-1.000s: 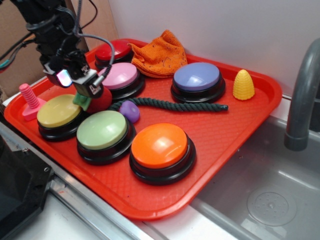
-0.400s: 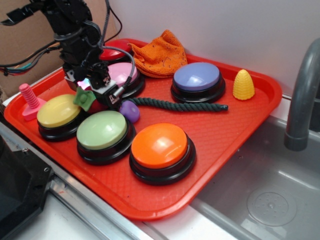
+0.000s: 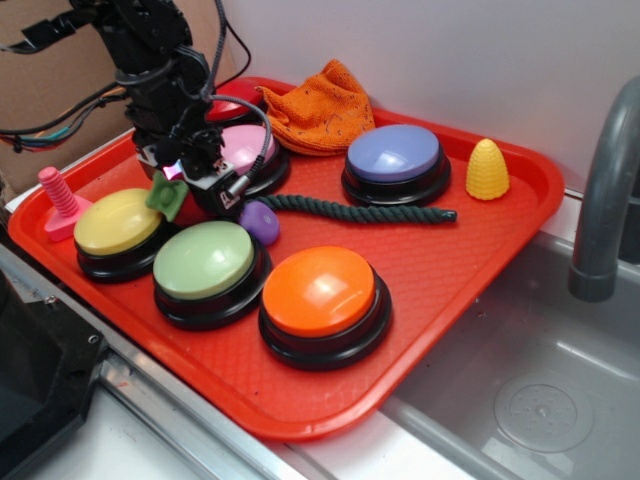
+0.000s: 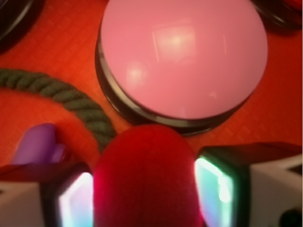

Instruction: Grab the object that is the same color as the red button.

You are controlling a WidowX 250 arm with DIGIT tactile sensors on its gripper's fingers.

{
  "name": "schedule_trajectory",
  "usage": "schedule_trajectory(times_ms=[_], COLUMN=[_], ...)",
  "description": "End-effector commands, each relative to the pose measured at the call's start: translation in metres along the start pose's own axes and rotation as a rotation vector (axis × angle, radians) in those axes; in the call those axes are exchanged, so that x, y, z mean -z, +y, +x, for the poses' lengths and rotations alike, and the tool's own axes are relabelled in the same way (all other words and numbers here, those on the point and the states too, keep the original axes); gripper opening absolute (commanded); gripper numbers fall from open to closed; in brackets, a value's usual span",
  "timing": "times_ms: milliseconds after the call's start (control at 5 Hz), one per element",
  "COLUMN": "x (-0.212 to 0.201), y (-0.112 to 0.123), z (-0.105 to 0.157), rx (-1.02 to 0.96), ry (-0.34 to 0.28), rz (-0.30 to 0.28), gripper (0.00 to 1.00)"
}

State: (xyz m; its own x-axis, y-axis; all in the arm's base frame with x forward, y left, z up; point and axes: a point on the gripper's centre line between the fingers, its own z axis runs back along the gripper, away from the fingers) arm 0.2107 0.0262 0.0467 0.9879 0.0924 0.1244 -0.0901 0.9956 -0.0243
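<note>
Red tray (image 3: pixel 470 255) fills the worktop beside the sink (image 3: pixel 530 390), grey faucet (image 3: pixel 605 200) rising at the right edge. Six buttons on the tray: orange button (image 3: pixel 320 292) nearest the camera, green button (image 3: pixel 204 262) just left of it, yellow button (image 3: pixel 117 224) further left, purple button (image 3: pixel 393 155) at the back right. The pink button (image 3: pixel 250 148) sits mid-left and, in the wrist view (image 4: pixel 182 56), looms right ahead of the tool. The red button (image 3: pixel 238 96) is at the far back, mostly hidden behind the arm. Orange cloth (image 3: pixel 318 105) is bunched at the back, touching the tray rim. Dark rope (image 3: pixel 350 211) runs across the middle, between the pink and orange buttons. Yellow corn toy (image 3: pixel 487 169) stands upright at the far right; pink screw toy (image 3: pixel 58 200) at the far left. Purple lump (image 3: pixel 260 221) lies by the rope's left end.

Now the tool (image 3: pixel 190 190), down low between pink and yellow buttons. The wrist view shows the fruit (image 4: pixel 144 177) squarely between both fingers (image 4: pixel 220 184), which look clamped on it, though the blur makes contact hard to confirm. From outside, its green leaf (image 3: pixel 165 194) and part of its red body poke out.
</note>
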Motion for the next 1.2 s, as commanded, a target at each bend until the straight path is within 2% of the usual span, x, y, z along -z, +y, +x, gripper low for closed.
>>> schedule_trajectory(times_ms=[0, 200, 400, 600, 800, 1000], x=[-0.014, -0.054, -0.1, -0.139, -0.166, -0.158], y=[0.003, 0.001, -0.009, -0.02, -0.035, -0.029], z=[0.012, 0.015, 0.02, 0.027, 0.033, 0.036], rx=[-0.024, -0.07, -0.087, -0.092, -0.094, -0.066], ry=[-0.013, -0.011, -0.051, -0.081, -0.129, -0.082], rz=[-0.007, 0.009, -0.019, -0.086, -0.097, -0.119], gripper=[0.0, 0.0, 0.0, 0.0, 0.0, 0.0])
